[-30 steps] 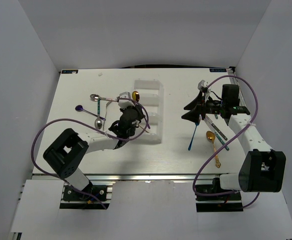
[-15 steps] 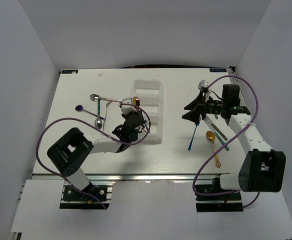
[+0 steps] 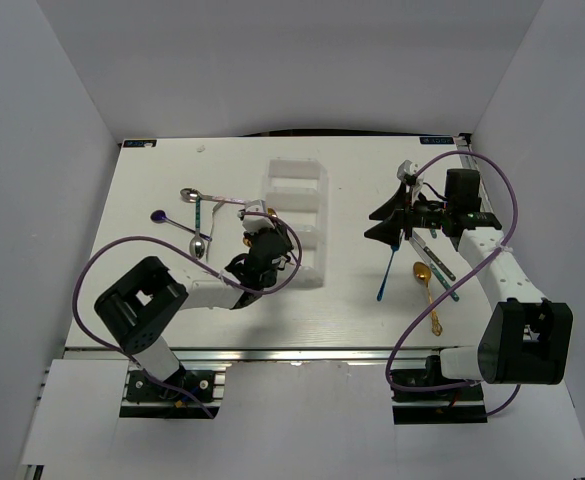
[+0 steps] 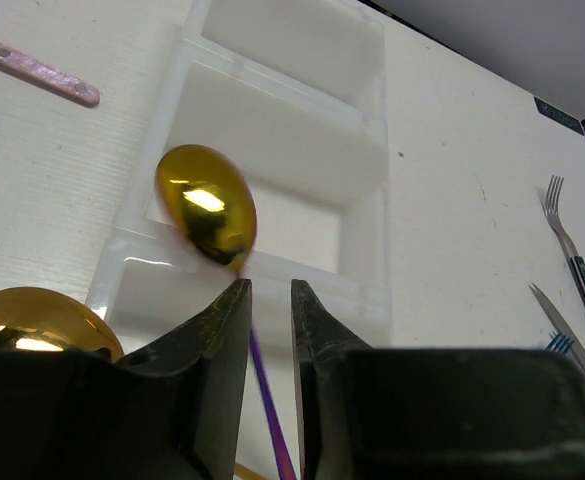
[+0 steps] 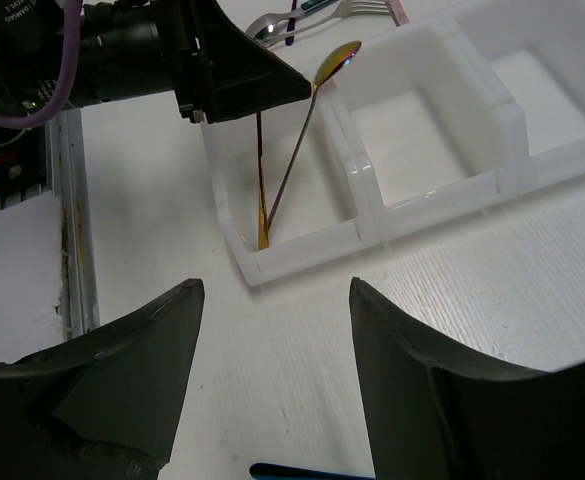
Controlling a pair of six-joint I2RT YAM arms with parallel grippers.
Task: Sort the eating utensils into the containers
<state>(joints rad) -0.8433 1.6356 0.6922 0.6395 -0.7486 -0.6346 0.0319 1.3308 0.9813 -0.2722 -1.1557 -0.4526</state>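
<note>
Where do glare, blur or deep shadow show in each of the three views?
Left wrist: a bright glare spot on the gold spoon, whose lower edge smears; the left gripper is dark. Right wrist: the right gripper is near-black with its detail lost, and the tray is sharp. Top external: even light, faint shadows.

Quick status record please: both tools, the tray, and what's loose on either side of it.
left tool: above the nearest compartment of the tray, fingers either side of the gold-bowled spoon's purple handle; grip contact unclear
gold-bowled spoon: tilted, handle end down inside that compartment
second gold spoon: leaning in the same compartment
right tool: open, empty, right of the tray
loose, left of tray: purple spoon, silver spoon, others
loose, right of tray: blue utensil, loose gold spoon, teal-handled fork
</note>
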